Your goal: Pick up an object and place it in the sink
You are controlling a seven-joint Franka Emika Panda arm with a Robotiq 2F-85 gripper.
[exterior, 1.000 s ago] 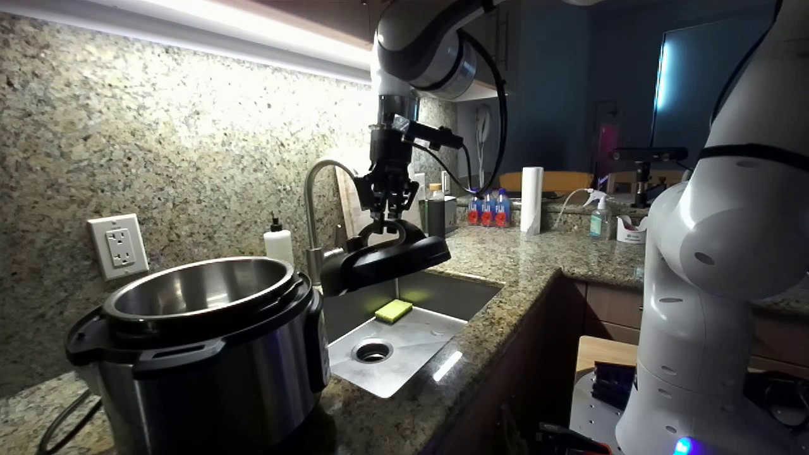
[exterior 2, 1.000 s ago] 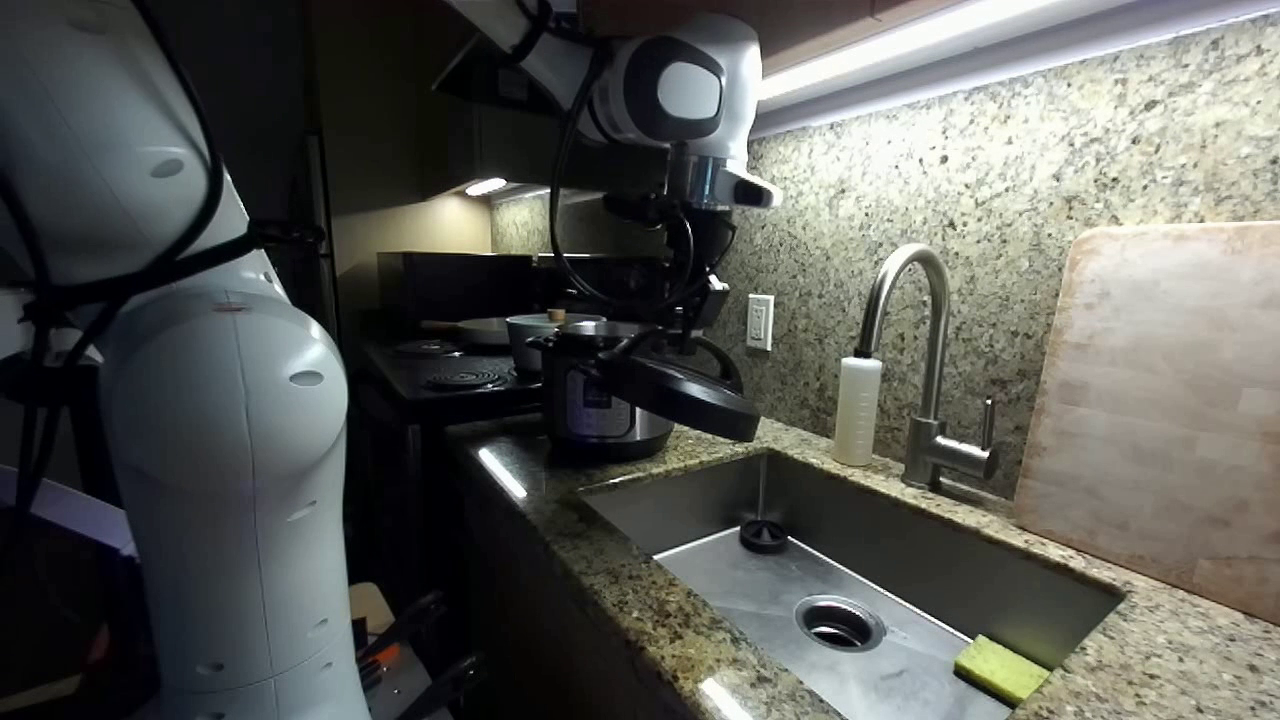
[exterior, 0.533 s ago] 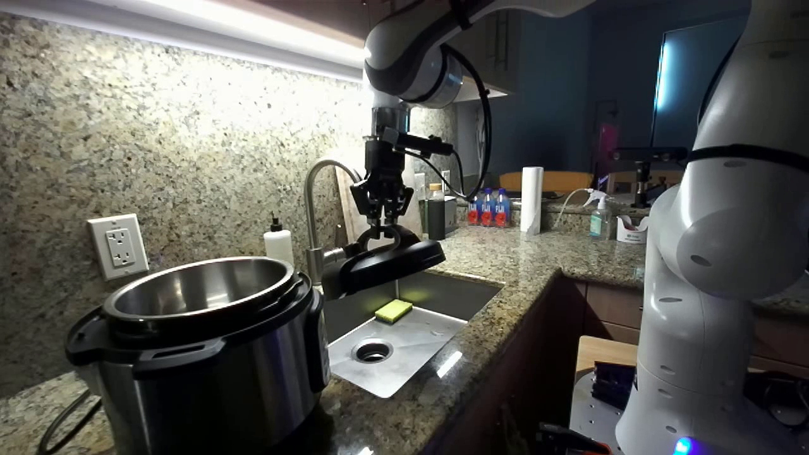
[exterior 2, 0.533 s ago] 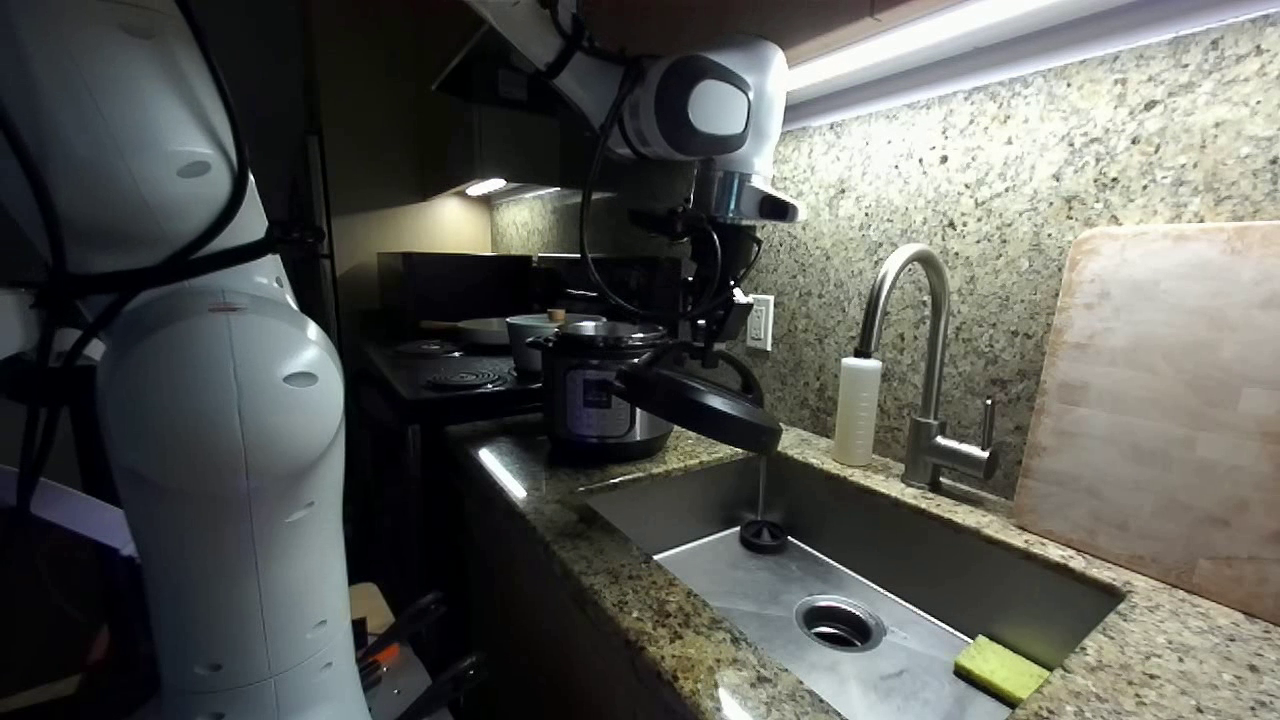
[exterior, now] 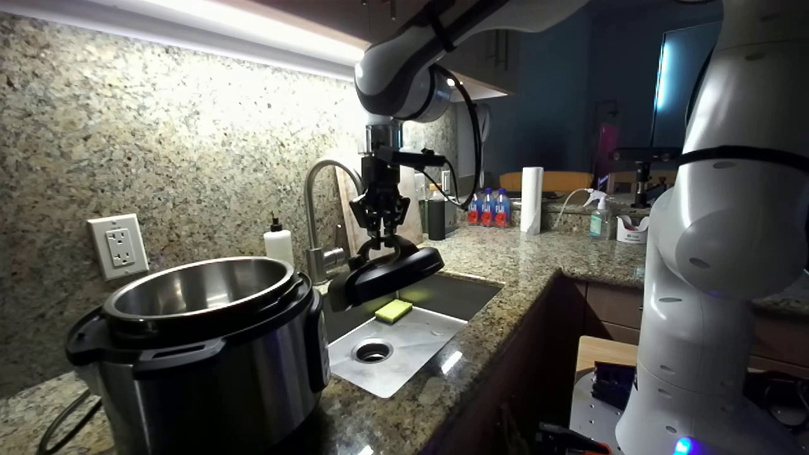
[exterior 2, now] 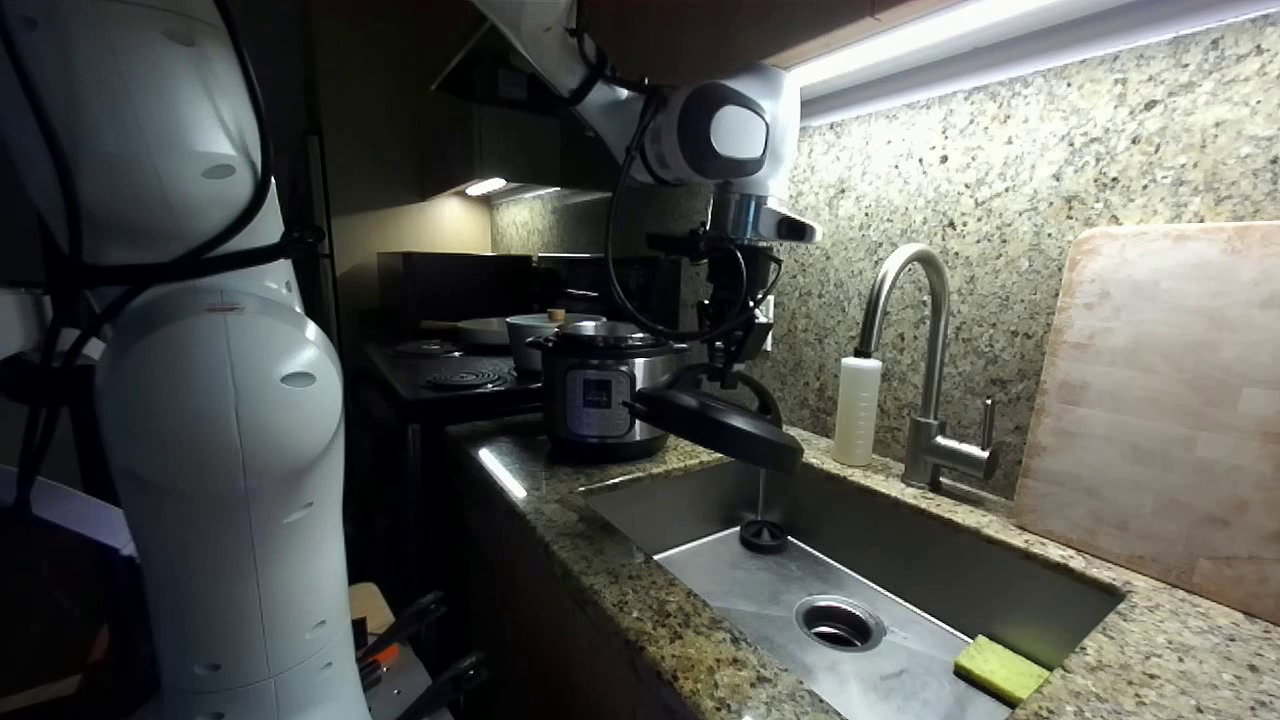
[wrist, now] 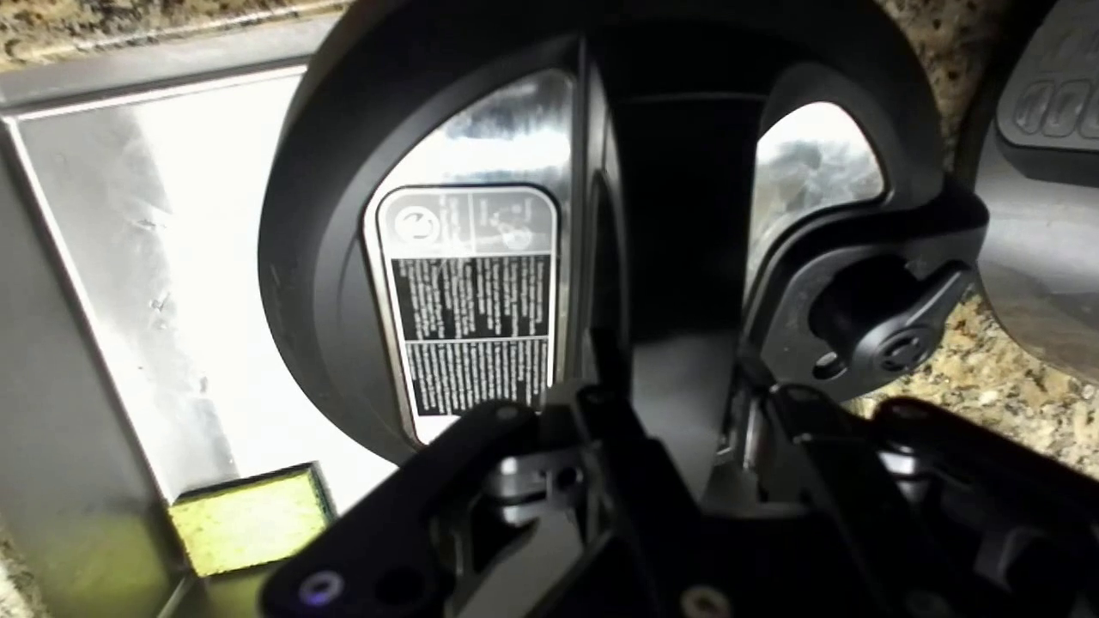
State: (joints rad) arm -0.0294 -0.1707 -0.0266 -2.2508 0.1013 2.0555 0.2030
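My gripper is shut on the arched handle of the round black lid; it shows in both exterior views (exterior: pixel 382 242) (exterior 2: pixel 722 377) and in the wrist view (wrist: pixel 674 378). The lid (exterior: pixel 395 276) hangs tilted in the air, also seen in an exterior view (exterior 2: pixel 715 424) and in the wrist view (wrist: pixel 472 300). The sink, a steel basin with a round drain, lies below it in both exterior views (exterior: pixel 420 347) (exterior 2: pixel 725 580) and partly in the wrist view (wrist: pixel 94 215). In an exterior view the lid is over the basin's end nearest the cooker. Part of the handle is hidden by the fingers.
The open cooker pot (exterior: pixel 208 373) stands beside the sink, also in an exterior view (exterior 2: pixel 600 400). A curved faucet (exterior 2: pixel 935 350) and a white soap bottle (exterior 2: pixel 857 410) stand behind the sink. A yellow sponge (exterior 2: pixel 1000 670) and black stopper (exterior 2: pixel 764 536) lie in it.
The gripper and the held lid have moved downward and farther over the sink, away from the cooker. The lid stays tilted in the grip. The cooker, sponge and stopper have not moved.
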